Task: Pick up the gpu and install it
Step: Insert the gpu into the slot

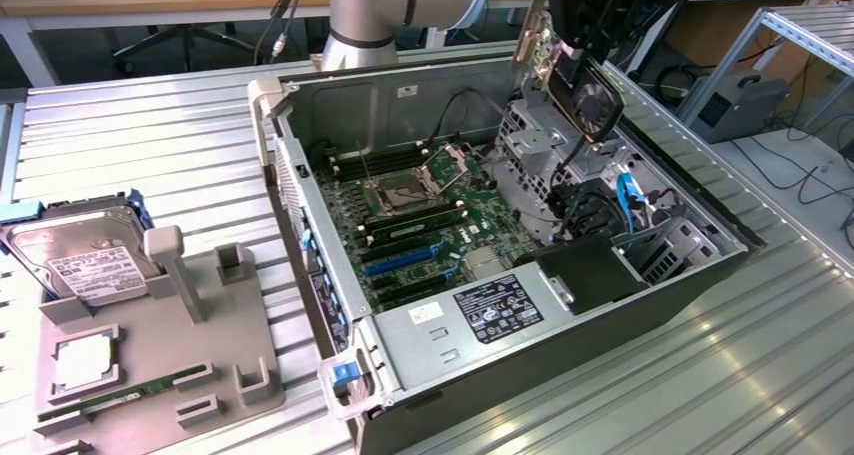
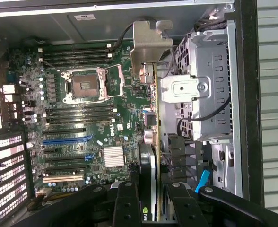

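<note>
While the end effector [image 1: 597,35] is clamped on the gpu [image 1: 591,93] at the exterior view's upper right, the card hangs over the drive cage [image 1: 534,140]. Its long axis runs steeply down from the fingers. The blue expansion slot [image 1: 400,261] lies lower, toward frame centre. Counted: one gpu, one open computer case [image 1: 694,275], one hard drive [image 1: 80,260], one memory stick [image 1: 120,395].

Free room lies over the motherboard [image 1: 427,213] inside the open case [image 1: 387,100]; on the exterior view's right the drive cage [image 1: 534,147] stands close beside the gpu [image 1: 591,97], narrowing passage.
</note>
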